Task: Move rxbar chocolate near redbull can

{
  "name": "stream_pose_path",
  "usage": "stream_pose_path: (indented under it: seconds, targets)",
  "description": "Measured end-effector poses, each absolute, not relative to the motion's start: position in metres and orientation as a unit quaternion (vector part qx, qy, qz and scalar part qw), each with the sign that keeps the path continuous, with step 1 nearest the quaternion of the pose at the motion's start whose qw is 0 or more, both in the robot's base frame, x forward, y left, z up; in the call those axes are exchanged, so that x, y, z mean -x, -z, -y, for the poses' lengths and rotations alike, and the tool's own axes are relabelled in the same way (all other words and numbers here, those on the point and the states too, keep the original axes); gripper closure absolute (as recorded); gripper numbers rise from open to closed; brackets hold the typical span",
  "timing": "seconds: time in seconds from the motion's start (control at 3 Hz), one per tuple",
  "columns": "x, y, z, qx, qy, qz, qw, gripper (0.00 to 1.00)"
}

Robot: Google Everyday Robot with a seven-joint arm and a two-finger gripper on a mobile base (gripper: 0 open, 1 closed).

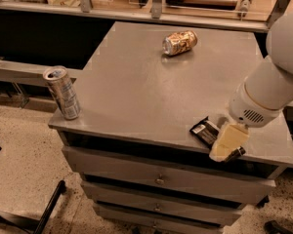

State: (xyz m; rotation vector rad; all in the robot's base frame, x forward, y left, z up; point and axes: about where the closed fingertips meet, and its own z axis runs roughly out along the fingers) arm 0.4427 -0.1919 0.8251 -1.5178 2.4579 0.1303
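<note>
The cream-coloured tool (228, 143) of a white robot arm (271, 84) sits low at the front right edge of a grey metal desk (136, 96), covering the near end of the flat black rxbar chocolate (203, 130) (a pale label patch shows at its far end). Whether the tool is clenched or released cannot be told. The slim silver-blue redbull can (62, 92) stands upright at the front left corner, well apart. A gold-brown can (179, 42) lies on its side near the back

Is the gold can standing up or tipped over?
Tipped: the gold can lies on its side. The pincer is over the rxbar chocolate at the front-right edge of the table.
</note>
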Motion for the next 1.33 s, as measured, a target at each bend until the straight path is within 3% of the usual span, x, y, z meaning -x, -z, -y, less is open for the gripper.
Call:
stream_pose_path:
  seconds: [1.0, 1.33]
  targets:
    - [-0.4423, -0.8270, 0.1904, 0.522, -0.045, -0.843, 0.123, 0.88]
    - [-0.4423, -0.8271, 0.1904, 0.522, -0.045, -0.843, 0.123, 1.00]
